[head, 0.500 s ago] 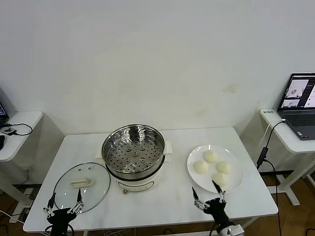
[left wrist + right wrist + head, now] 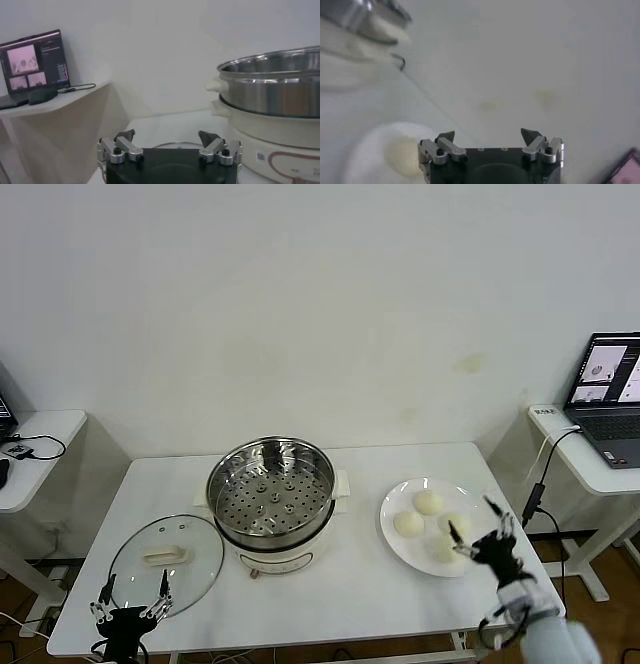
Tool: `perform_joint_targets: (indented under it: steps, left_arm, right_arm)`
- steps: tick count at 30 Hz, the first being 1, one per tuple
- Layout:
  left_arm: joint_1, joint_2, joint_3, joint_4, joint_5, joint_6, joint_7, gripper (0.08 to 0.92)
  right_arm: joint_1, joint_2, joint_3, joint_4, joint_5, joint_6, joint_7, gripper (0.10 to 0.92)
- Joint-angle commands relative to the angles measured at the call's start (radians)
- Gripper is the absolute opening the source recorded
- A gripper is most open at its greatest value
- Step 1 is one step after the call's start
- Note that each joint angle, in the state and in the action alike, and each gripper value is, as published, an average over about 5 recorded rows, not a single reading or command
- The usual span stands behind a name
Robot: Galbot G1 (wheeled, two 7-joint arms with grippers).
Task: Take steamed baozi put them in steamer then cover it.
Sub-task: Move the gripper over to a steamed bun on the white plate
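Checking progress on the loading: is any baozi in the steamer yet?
No, the steamer shows only its bare perforated tray, and all four baozi sit on the white plate.

The steamer (image 2: pixel 271 502) stands at the middle of the surface (image 2: pixel 340 584); the cover (image 2: pixel 166 564) lies flat on the surface at its 8 o'clock, just beside it; a plate (image 2: pixel 400 549) at the steamer's 3 o'clock carries the four steamed baozi (image 2: pixel 428 502); the right gripper (image 2: pixel 478 529) hangs over the plate's 4 o'clock rim; the left gripper (image 2: pixel 131 596) sits at the cover's 6 o'clock edge.
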Motion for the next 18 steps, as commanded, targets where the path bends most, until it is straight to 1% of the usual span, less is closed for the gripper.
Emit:
perform_joint_targets:
  steps: [1, 4, 8, 10, 14, 18]
  left_arm:
    - [0.009, 0.000, -0.009, -0.024, 0.026, 0.019, 0.004, 0.823]
    - [0.010, -0.002, -0.014, -0.024, 0.026, 0.019, 0.005, 0.823]
    - [0.006, -0.005, -0.016, -0.024, 0.027, 0.020, 0.006, 0.823]
    - [0.006, -0.006, -0.015, -0.026, 0.029, 0.020, 0.007, 0.823]
    - [0.006, -0.005, -0.014, -0.026, 0.029, 0.021, 0.010, 0.823]
    - [0.004, -0.003, -0.016, -0.024, 0.029, 0.021, 0.010, 0.823]
  right_arm:
    - [0.378, -0.345, -0.207, -0.162, -0.071, -0.150, -0.217, 0.823]
    - [0.563, -0.414, -0.386, -0.231, -0.038, -0.172, -0.304, 0.823]
    - [0.822, -0.469, -0.675, -0.311, 0.082, -0.211, -0.434, 0.823]
    - [0.929, -0.483, -0.796, -0.350, 0.118, -0.207, -0.513, 0.823]
    - [1.115, -0.484, -1.013, -0.432, 0.164, -0.169, -0.666, 0.823]
    - [1.238, -0.439, -1.182, -0.516, 0.160, -0.120, -0.759, 0.823]
